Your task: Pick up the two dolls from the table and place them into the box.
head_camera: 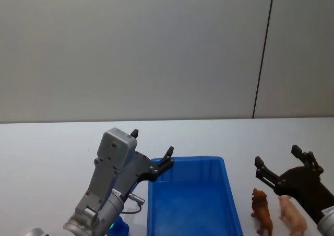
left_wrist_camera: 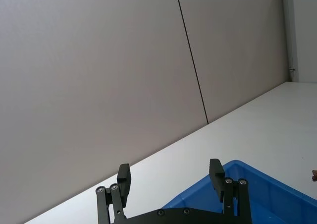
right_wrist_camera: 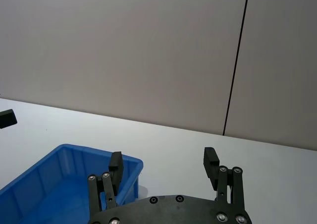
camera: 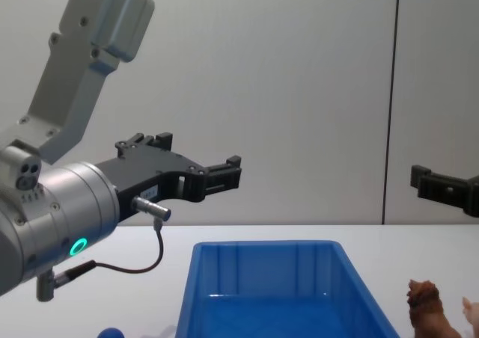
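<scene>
The blue box (head_camera: 191, 199) stands on the white table (head_camera: 52, 147) in front of me, and nothing shows inside it. A brown dog doll (head_camera: 262, 211) stands just right of the box, also seen from the chest (camera: 428, 308). A blue doll (head_camera: 119, 226) lies left of the box, mostly hidden under my left arm; its top shows in the chest view (camera: 111, 333). My left gripper (head_camera: 152, 143) hovers open and empty above the box's far left corner (left_wrist_camera: 170, 174). My right gripper (head_camera: 277, 155) is raised, open and empty, above the dog doll (right_wrist_camera: 162, 160).
A pale pink animal figure (head_camera: 292, 215) stands right of the brown dog, under my right gripper. A grey wall with a dark vertical seam (head_camera: 263, 53) rises behind the table. Bare tabletop stretches beyond the box and to the far left.
</scene>
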Controlling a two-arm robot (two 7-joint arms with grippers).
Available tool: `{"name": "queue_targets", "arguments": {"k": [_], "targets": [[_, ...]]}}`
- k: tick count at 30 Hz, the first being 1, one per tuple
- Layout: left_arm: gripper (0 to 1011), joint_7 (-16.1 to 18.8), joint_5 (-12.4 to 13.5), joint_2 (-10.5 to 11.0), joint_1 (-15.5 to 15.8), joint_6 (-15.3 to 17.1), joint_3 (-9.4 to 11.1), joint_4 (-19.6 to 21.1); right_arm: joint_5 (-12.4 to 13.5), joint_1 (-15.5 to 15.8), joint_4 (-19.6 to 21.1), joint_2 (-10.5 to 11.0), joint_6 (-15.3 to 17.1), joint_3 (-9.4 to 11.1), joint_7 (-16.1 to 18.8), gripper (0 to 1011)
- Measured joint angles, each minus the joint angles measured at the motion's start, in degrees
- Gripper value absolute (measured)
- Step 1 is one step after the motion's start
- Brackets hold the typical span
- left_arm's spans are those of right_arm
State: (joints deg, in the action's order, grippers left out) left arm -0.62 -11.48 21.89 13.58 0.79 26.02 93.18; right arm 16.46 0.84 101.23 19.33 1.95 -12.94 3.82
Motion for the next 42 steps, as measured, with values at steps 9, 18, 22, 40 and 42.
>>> {"name": "queue_targets", "arguments": {"k": [9,18,22,40,42], "targets": [[1001,0.0,0.0,0.0,0.0,0.0,0.0,0.0,0.0,0.0,0.0,0.0,0.0,0.0,0.0,1001],[1001,0.0,0.0,0.0,0.0,0.0,0.0,0.0,0.8,0.1,-0.4,0.3,0.5,0.6,-0.1,1001],[1002,0.0,0.0,0.0,0.0,0.0,0.0,0.0,1.4,0.1,-0.7,0.6,1.4,1.0,-0.4,1001],[1001,0.0,0.0,0.0,0.0,0.0,0.0,0.0,2.6,1.1,-2.2,1.9,7.3,2.5,-3.1,1001],[1001,0.0,0.0,0.0,0.0,0.0,0.0,0.0,2.5,1.2,-2.3,2.0,7.8,2.6,-3.3,1001]]}}
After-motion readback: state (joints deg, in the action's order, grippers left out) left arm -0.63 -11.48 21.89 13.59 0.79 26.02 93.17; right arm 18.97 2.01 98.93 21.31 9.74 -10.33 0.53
